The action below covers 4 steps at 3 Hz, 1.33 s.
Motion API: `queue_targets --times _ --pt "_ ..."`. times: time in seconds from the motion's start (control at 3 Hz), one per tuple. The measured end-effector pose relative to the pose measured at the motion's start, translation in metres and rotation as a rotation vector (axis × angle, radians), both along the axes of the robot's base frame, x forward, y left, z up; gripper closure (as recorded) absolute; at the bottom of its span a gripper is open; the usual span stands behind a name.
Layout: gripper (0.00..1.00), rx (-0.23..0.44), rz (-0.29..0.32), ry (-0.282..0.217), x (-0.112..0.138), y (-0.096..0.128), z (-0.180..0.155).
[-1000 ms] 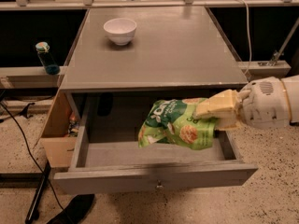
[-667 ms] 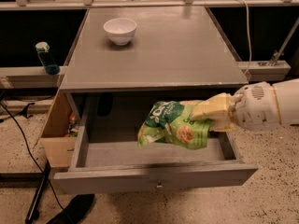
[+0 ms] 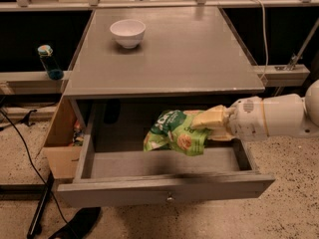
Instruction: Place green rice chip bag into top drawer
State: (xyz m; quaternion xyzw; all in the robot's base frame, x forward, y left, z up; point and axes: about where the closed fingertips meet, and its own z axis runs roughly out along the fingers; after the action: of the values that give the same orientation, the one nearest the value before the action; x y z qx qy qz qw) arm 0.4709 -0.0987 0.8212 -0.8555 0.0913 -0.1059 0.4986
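Nearest us, the top drawer [image 3: 164, 197] stands open under the desk's [image 3: 194, 59] front edge. We're mid-placement: the gripper [image 3: 215, 124], in from the right edge, pinches the green rice chip bag [image 3: 172, 133], crinkly w/ tan discs, over the drawer's back-right. Next, we reckon: lower, release. White bowl [image 3: 128, 32] sits near far-left corner.

You lose the robot arm [image 3: 281, 116] at the right edge of the frame. Its gripper [image 3: 213, 125], right of centre, covers the right end of the green rice chip bag [image 3: 172, 133] it clamps. The back of the top drawer [image 3: 149, 194] sits in shadow under the tabletop [image 3: 189, 54]. At lower left, what is inside the cardboard box [image 3: 61, 158] is too small to tell.
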Motion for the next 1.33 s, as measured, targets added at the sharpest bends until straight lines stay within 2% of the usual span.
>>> queue_targets --times 0.33,1.33 --pt "1.0 0.0 0.0 0.0 0.0 0.0 0.0" --pt "1.0 -0.045 0.06 -0.062 0.004 0.017 -0.015"
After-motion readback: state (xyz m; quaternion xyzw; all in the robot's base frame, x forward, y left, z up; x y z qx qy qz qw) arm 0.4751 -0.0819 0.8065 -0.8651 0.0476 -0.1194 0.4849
